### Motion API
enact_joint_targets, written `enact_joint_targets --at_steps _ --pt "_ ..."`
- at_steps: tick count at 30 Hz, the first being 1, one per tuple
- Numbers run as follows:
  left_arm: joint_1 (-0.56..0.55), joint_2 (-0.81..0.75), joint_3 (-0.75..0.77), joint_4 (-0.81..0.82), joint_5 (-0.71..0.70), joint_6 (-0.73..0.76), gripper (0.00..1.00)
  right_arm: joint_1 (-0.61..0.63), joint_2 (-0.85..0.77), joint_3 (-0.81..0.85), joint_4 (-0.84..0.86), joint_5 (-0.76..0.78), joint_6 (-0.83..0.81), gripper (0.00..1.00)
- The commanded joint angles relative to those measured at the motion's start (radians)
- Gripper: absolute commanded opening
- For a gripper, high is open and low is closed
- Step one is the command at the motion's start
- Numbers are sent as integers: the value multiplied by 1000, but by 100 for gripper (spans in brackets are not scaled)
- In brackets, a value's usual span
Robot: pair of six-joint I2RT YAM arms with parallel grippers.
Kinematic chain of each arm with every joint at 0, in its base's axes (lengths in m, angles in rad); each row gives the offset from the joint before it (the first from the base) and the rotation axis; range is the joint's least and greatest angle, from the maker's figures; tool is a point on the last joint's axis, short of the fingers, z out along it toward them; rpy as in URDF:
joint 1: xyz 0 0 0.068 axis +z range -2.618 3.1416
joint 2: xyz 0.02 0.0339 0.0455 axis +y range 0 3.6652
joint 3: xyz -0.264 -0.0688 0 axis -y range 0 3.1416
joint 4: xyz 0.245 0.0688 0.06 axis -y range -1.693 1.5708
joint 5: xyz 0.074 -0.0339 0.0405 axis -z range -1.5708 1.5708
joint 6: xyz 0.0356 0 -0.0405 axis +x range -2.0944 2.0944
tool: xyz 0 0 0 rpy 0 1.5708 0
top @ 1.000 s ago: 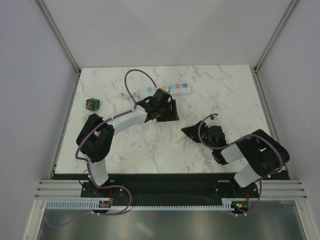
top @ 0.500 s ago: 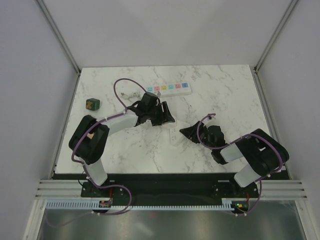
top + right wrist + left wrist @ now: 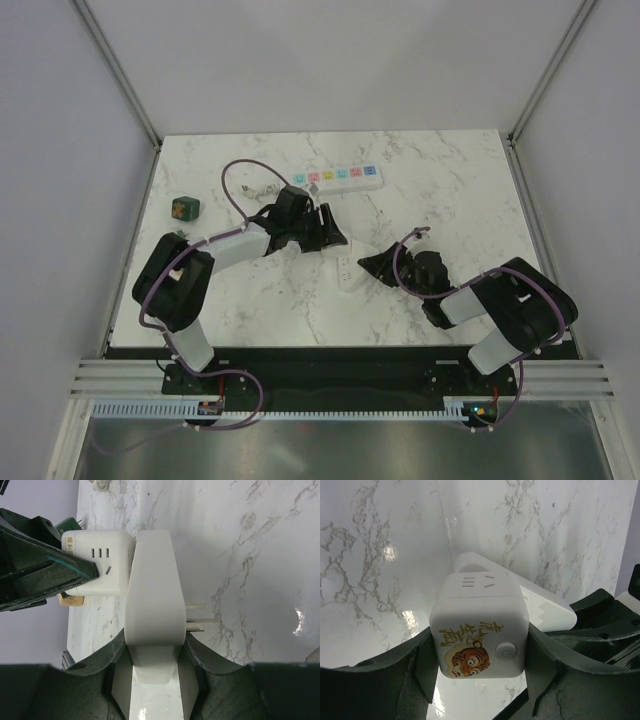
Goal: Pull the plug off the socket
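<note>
The dark green plug (image 3: 184,208) lies on the table at far left, apart from the socket (image 3: 340,177), the long white strip with pastel outlets at the back. Neither gripper is at them. My left gripper (image 3: 330,240) (image 3: 477,655) is shut on a white cube with a tiger picture (image 3: 480,625). The cube sits against a small white block (image 3: 540,605) (image 3: 347,272). My right gripper (image 3: 372,265) (image 3: 152,665) is shut on that white block (image 3: 152,595), whose metal prongs (image 3: 197,620) stick out to the right. The cube (image 3: 97,562) is on its left face.
The socket's short cord stub (image 3: 262,190) lies by its left end. The left arm's purple cable (image 3: 232,185) loops over the table near it. Frame posts and walls stand at the table's far corners and sides.
My left arm has shifted slightly left and its gripper has turned a little, still beside the white block and my right gripper. The plug and the socket have not moved.
</note>
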Motion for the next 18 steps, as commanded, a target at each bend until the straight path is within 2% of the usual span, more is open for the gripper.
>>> enact_joint_targets --at_steps 1,4,5,8,10,12,14,15,18 --pt "54 -75 -28 -6 52 39 2 -30 38 -37 -210 152 -87 0" --pt "10 -87 42 -177 -168 147 2 -30 39 -37 -209 153 -88 0" --pt "-21 -87 76 -251 -294 175 2 -30 41 -37 -210 152 -87 0" --pt "-38 -110 78 -282 -362 226 2 -29 39 -37 -210 152 -87 0" --pt "-32 -122 59 -262 -338 225 2 -30 41 -35 -212 153 -87 0" --pt "7 -136 7 -174 -191 206 2 -30 42 -35 -212 152 -87 0" --pt "65 -148 -78 -94 -55 124 2 -29 41 -35 -213 153 -87 0" --pt "83 -159 -108 -5 -18 63 2 -30 41 -35 -213 153 -87 0" --pt "134 -154 -173 57 76 4 2 -30 39 -35 -213 153 -87 0"
